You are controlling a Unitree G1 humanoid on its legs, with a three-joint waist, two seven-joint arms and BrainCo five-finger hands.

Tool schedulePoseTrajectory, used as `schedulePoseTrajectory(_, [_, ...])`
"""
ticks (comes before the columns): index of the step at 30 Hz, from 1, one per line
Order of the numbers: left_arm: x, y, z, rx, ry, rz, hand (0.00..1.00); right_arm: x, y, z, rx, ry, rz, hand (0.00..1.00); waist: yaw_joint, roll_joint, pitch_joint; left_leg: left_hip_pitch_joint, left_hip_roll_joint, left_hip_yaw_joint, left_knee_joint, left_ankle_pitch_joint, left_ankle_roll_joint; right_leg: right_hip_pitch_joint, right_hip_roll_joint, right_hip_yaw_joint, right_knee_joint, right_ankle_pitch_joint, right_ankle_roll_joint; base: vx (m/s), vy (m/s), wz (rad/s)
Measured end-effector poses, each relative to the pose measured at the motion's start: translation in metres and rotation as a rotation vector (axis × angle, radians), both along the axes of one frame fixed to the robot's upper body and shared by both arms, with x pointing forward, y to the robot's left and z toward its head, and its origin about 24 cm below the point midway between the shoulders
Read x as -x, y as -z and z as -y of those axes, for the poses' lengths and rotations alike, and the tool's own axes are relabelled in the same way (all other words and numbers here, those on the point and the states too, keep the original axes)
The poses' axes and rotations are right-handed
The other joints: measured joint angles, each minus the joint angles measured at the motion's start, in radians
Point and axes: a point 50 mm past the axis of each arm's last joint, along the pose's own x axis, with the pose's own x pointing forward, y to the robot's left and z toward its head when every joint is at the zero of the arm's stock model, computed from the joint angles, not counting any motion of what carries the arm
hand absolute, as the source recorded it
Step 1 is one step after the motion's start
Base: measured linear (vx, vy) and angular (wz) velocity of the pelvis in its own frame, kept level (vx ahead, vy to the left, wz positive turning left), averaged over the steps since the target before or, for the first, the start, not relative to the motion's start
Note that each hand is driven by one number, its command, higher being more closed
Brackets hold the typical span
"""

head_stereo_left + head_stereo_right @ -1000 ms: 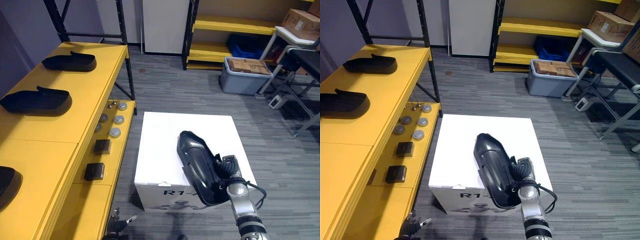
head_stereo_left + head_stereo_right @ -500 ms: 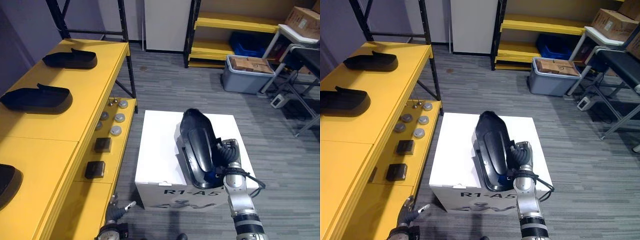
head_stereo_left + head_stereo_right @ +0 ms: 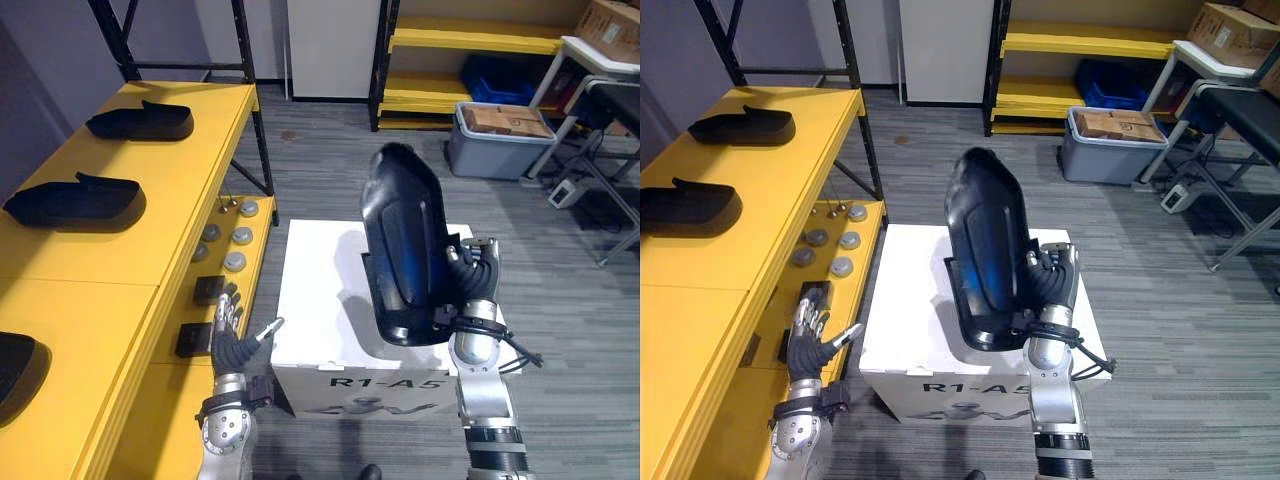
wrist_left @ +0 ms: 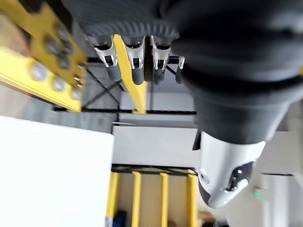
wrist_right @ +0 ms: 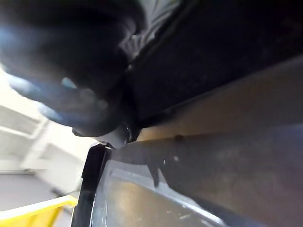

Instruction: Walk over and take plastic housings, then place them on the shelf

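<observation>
Mostly in plain view beside the housing (image 3: 405,240), the right hand (image 3: 472,285) at 5 o'clock shows curled fingers clamped on its lower edge; its wrist view is too dark to read. At 8 o'clock a shelf housing (image 3: 14,366) is cut off by the frame. The left hand (image 3: 236,343), at 7 o'clock, has its fingers spread apart beside the yellow shelf (image 3: 120,260). Bare shelf top lies open between the cut-off piece and the next housing (image 3: 75,200) at 9 o'clock. The held housing is black, glossy, long and curved, upright above the white box (image 3: 315,290).
</observation>
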Motion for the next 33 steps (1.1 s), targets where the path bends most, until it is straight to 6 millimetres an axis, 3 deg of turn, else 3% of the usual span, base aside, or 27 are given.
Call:
schedulePoseTrajectory(10, [-0.015,-0.018,0.05,0.016,0.229,0.087,0.0,-0.002,-0.016,-0.055,0.038,-0.23,0.066,1.0,0.0,0.01,-0.007,0.01,0.003,0.03,0.008,-0.002,-0.001,0.005,0.004,0.02,0.0,0.001,-0.001,0.0,0.003,-0.06])
schedulePoseTrajectory(19, [-0.026,-0.009,0.064,0.014,0.291,0.024,0.0,0.001,-0.029,-0.077,0.033,-0.321,0.12,1.0,-0.003,0.021,-0.016,0.007,0.007,0.054,0.01,-0.002,-0.002,-0.006,0.009,0.04,0.0,0.006,-0.007,0.0,0.012,-0.07])
schedulePoseTrajectory(20, [-0.027,-0.009,0.064,0.013,0.286,0.025,1.0,0.001,-0.029,-0.077,0.033,-0.322,0.121,1.0,-0.003,0.021,-0.017,0.006,0.007,0.055,0.011,-0.002,-0.002,-0.008,0.009,0.041,0.0,0.007,-0.008,-0.02,0.009,-0.04])
schedulePoseTrajectory(25, [-0.027,-0.008,0.066,0.023,0.276,0.011,1.0,0.001,-0.03,-0.078,0.039,-0.329,0.124,1.0,-0.003,0.021,-0.037,-0.005,0.006,0.062,0.018,-0.002,-0.002,-0.016,0.009,0.047,0.0,0.012,-0.012,-0.01,0.008,-0.03])
schedulePoseTrajectory(26, [-0.028,-0.009,0.066,0.024,0.276,0.011,1.0,0.001,-0.03,-0.078,0.04,-0.329,0.125,0.0,-0.003,0.021,-0.04,-0.005,0.006,0.062,0.019,-0.002,-0.002,-0.016,0.009,0.048,0.0,0.012,-0.012,0.0,0.0,0.0])
schedulePoseTrajectory(33, [-0.031,-0.001,0.059,0.016,0.226,-0.034,1.0,0.004,-0.027,-0.087,0.037,-0.405,0.116,0.0,-0.018,0.023,-0.05,-0.01,0.008,0.075,0.036,-0.011,0.0,-0.018,0.011,0.058,-0.001,0.023,-0.016,-0.05,0.005,-0.05])
